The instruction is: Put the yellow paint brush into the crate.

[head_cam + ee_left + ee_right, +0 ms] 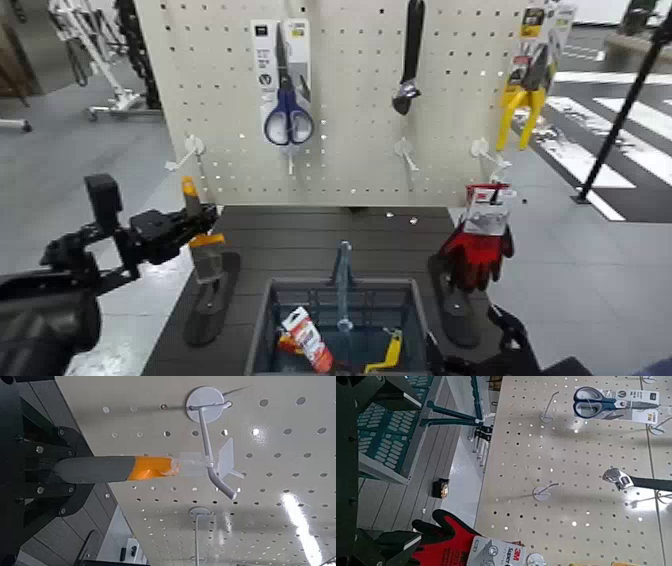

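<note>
The yellow paint brush point(206, 248) is held upright in the air at the lower left of the pegboard, orange-yellow tip up, grey bristles down. My left gripper point(172, 229) is shut on its dark handle. In the left wrist view the handle's orange tip point(150, 468) lies beside a white peg hook point(209, 443); I cannot tell if they touch. The crate point(262, 330) sits at the table's front centre, its grey handle bar point(343, 278) upright, to the right of the brush and lower. My right gripper point(505, 335) is low at the front right, beside the crate.
The pegboard point(350, 150) behind the table holds blue scissors point(288, 112), a black wrench point(408, 60) and a yellow packaged tool point(528, 85). Red gloves point(478, 248) hang at the right. Two black stands point(213, 297) flank the crate. The crate holds a red-white pack point(306, 340) and a curved yellow piece point(388, 352).
</note>
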{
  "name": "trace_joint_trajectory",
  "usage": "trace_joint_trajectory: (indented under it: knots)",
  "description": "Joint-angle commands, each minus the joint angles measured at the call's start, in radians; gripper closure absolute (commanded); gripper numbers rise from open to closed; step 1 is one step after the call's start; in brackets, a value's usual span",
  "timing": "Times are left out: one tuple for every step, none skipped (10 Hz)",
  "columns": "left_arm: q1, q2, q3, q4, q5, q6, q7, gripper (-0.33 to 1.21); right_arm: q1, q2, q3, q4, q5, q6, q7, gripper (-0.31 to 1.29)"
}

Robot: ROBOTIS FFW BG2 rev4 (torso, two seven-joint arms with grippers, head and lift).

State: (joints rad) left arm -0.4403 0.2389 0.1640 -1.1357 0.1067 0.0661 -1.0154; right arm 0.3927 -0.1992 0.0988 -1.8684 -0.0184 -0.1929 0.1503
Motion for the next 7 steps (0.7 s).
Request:
trace_joint_trajectory:
  knots:
    - [0.000,-0.001,0.000,-0.001,0.004,0.001,0.000,1.18,0.000,0.001,-0.001,0.000,0.000,-0.002,0.002,0.15]
    - [-0.001,-0.003,0.000,-0.003,0.007,0.001,0.000,1.18,0.000,0.001,-0.001,0.000,0.000,-0.002,0.002,0.15]
    - [0.002,-0.006,0.003,-0.009,0.018,0.001,0.000,1.18,0.002,0.000,-0.002,-0.002,0.000,-0.003,0.002,0.15]
    - [0.015,-0.012,0.006,-0.052,0.027,0.012,-0.003,1.18,0.006,0.000,-0.010,-0.005,0.000,-0.007,0.002,0.15]
    - [0.051,-0.024,0.031,-0.165,0.021,0.060,-0.012,1.18,0.012,-0.002,-0.013,-0.011,0.002,-0.007,0.002,0.15]
    - [0.101,-0.043,0.060,-0.305,0.027,0.127,-0.035,1.18,0.020,0.000,-0.021,-0.015,0.003,-0.007,0.002,0.15]
    - [0.160,-0.061,0.091,-0.452,0.036,0.189,-0.037,1.18,0.025,0.004,-0.025,-0.020,0.009,-0.005,0.002,0.15]
